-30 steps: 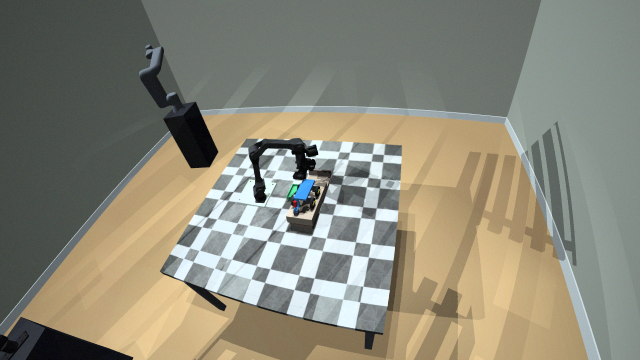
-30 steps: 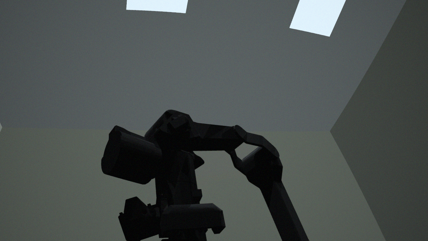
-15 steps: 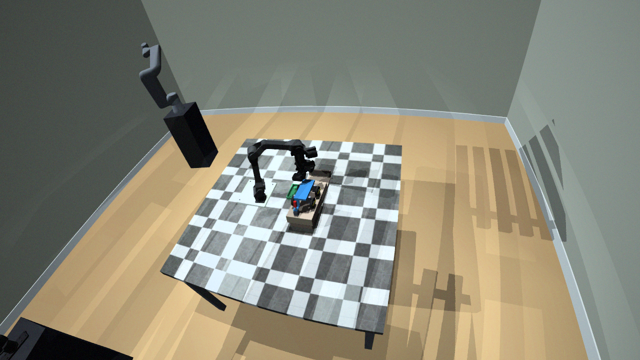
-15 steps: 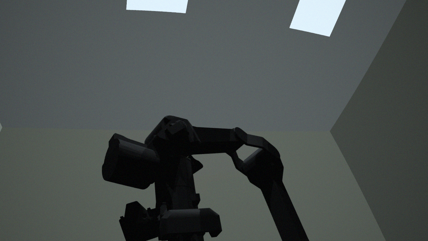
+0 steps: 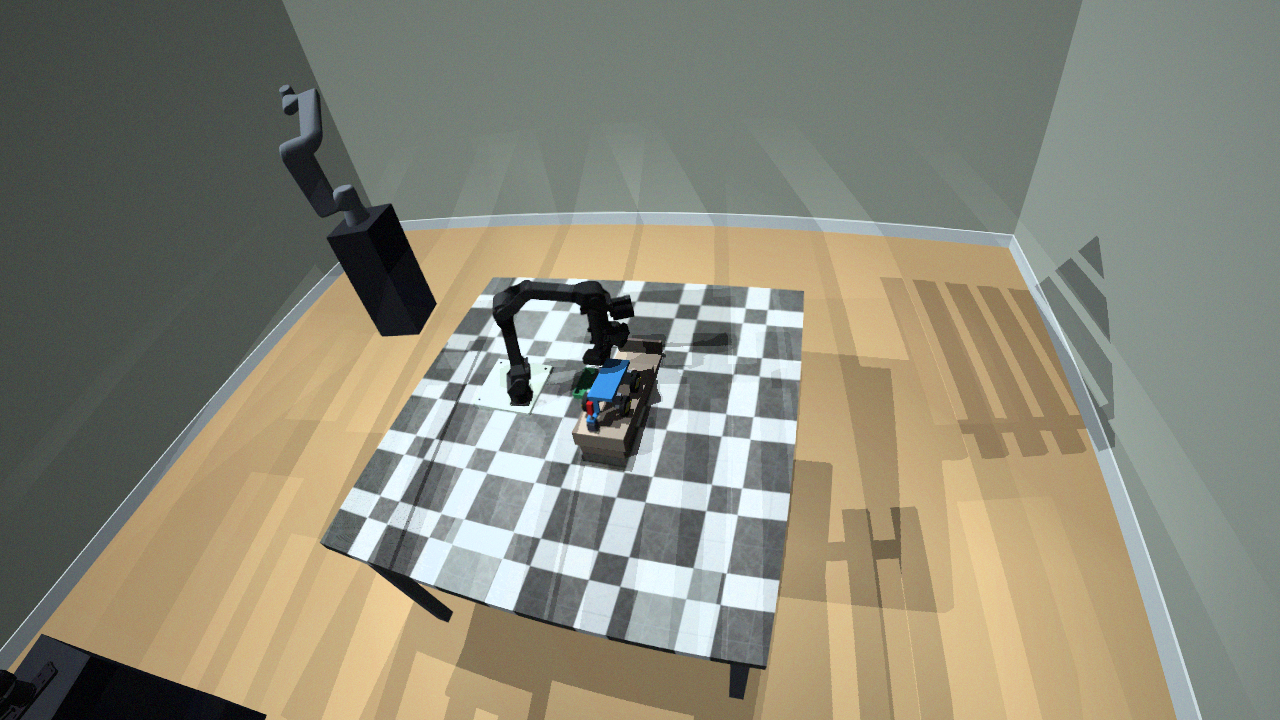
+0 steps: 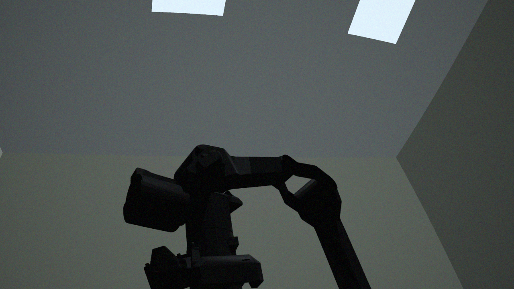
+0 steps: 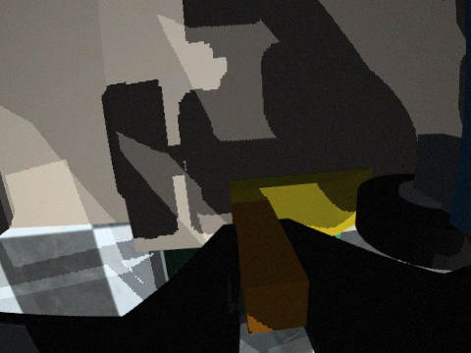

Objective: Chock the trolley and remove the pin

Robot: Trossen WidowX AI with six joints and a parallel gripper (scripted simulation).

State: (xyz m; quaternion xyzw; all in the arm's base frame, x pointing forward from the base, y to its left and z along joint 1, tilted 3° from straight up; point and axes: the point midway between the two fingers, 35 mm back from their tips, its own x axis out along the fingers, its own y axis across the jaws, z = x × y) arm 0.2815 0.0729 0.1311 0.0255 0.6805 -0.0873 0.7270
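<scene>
My gripper [image 5: 596, 359] [image 7: 255, 234] is shut on the orange handle [image 7: 272, 265] of the yellow chock [image 7: 309, 201], over the ramp [image 5: 601, 441] [image 7: 44, 74]. In the wrist view the chock's right end borders a black trolley wheel [image 7: 388, 227]; whether they touch, or whether the chock rests on the ramp, I cannot tell. Its rubber base is not visible. The trolley with its blue deck [image 5: 608, 379] [image 7: 463, 186] stands on the ramp. The red-headed stop pin [image 5: 589, 407] is upright at the trolley's near end. The green tray [image 5: 582, 383] lies left of the ramp, partly hidden by the trolley.
The arm's base [image 5: 519, 386] stands on a white plate [image 5: 494, 394] left of the ramp. A raised end board [image 5: 646, 343] closes the ramp's far end. The checkered table [image 5: 698, 555] carries everything. The exterior view shows only the dark arm [image 6: 258, 168], walls and ceiling lights.
</scene>
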